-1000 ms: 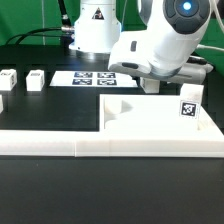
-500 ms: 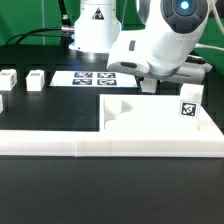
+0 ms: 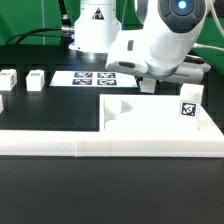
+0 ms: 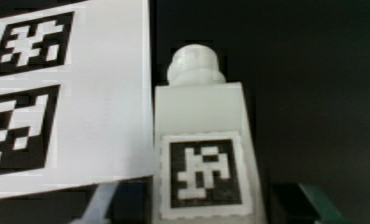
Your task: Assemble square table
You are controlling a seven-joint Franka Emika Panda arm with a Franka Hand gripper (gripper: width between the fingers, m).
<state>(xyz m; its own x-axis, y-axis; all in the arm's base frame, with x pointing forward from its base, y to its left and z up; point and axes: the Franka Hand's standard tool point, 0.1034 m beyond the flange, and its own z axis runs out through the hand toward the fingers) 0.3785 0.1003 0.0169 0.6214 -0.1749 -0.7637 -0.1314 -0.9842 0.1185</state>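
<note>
Slab (image 3: pixel 150 125): 1 leg fitted at right side. Claw (image 4: pixel 203 205) straddles 1 leg (image 4: pixel 203 125) by marker board (image 4: pixel 102 100); clamped. Other 2 legs (image 3: pixel 36 78) loose.

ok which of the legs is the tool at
The leg beside the marker board, between the tool's fingers in the wrist view. The two legs at the exterior view's left stand far off.
</note>
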